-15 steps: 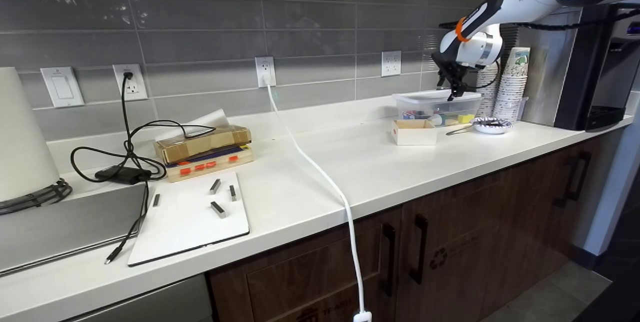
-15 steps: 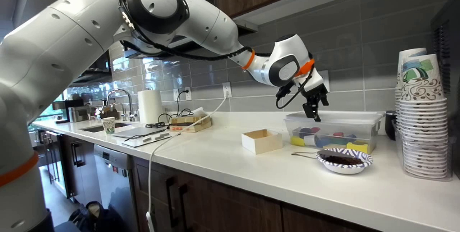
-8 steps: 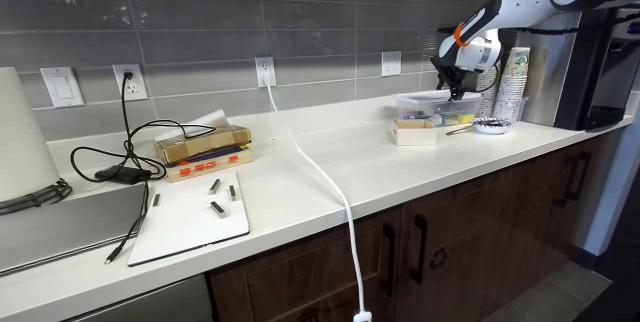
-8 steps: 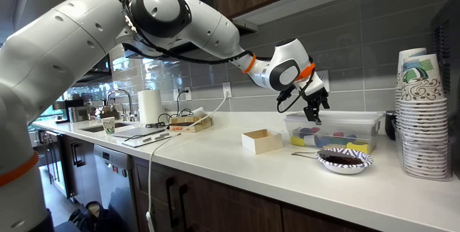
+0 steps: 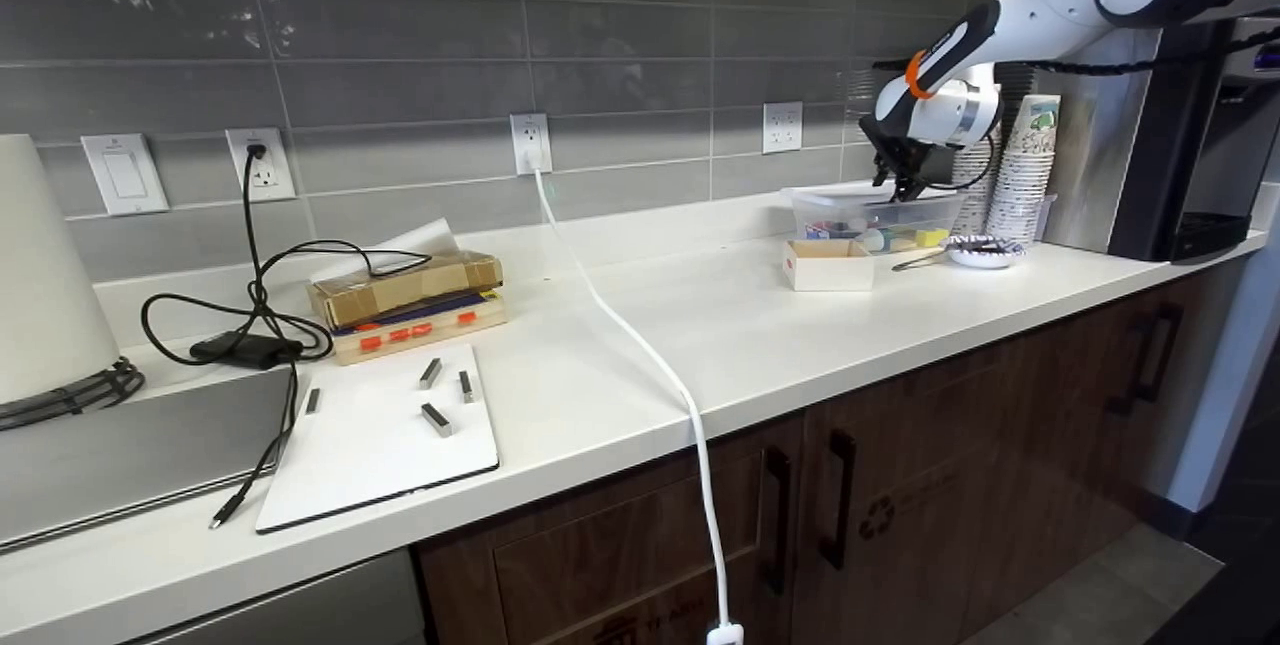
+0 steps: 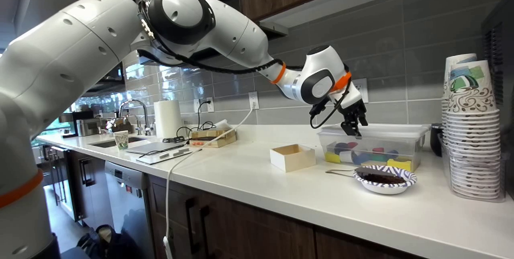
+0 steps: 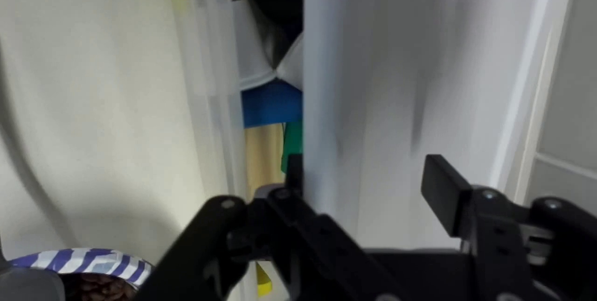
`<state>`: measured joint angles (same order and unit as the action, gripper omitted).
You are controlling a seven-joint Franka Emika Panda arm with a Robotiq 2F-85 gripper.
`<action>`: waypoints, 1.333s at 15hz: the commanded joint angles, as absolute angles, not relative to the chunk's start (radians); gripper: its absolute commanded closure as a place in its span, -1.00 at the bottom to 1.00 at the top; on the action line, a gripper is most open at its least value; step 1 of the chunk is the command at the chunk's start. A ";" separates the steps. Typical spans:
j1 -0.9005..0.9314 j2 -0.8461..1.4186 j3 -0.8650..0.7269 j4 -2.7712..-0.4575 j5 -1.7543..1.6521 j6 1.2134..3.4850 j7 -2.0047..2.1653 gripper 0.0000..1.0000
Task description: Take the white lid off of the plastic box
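The white lid [image 6: 395,129] lies across the top of the plastic box [image 6: 401,146], a clear tub with coloured pieces inside. The box [image 5: 935,217] and lid [image 5: 835,191] show in both exterior views. In the wrist view the lid [image 7: 382,105] fills the middle and right, and the box's translucent wall [image 7: 217,105] shows to the left. My gripper [image 7: 366,175] is open over the lid's front part. One fingertip is at the lid's front edge, partly hidden by it. The other is over the lid's top. I cannot tell whether either touches. The gripper [image 6: 358,128] tilts downward.
A small open pale box [image 6: 292,160] stands left of the tub. A patterned bowl [image 6: 383,189] with dark contents and a utensil stands in front of it. Stacked paper cups [image 6: 476,150] stand to its right. The tiled wall [image 6: 385,102] is close behind.
The arm has lowered a little and the hand has tipped slightly, with its fingers moving down at the lid. The gripper is closing and the tub stays in place.
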<state>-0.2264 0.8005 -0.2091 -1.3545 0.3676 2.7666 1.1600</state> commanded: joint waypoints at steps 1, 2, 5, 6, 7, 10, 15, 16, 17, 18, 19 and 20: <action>-0.242 0.822 -0.186 -1.345 0.371 2.808 1.138 0.27; -0.244 0.821 -0.182 -1.350 0.374 2.815 1.133 0.44; -0.245 0.795 -0.171 -1.371 0.379 2.860 1.115 0.72; -0.246 0.787 -0.166 -1.377 0.381 2.883 1.107 0.80; -0.247 0.772 -0.157 -1.386 0.386 2.910 1.095 0.94; -0.244 0.735 -0.135 -1.412 0.395 2.971 1.066 0.94; -0.252 0.687 -0.069 -1.467 0.426 3.058 0.991 0.93; -0.255 0.679 -0.051 -1.477 0.435 3.083 0.972 0.93; -0.260 0.666 -0.023 -1.493 0.446 3.117 0.943 0.93; -0.266 0.653 0.004 -1.509 0.455 3.148 0.916 0.93; -0.289 0.642 0.053 -1.526 0.438 3.179 0.902 0.93; -0.303 0.628 0.090 -1.545 0.435 3.201 0.879 0.93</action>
<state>-0.2562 0.7041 -0.0163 -1.4479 0.4239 3.1246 0.9584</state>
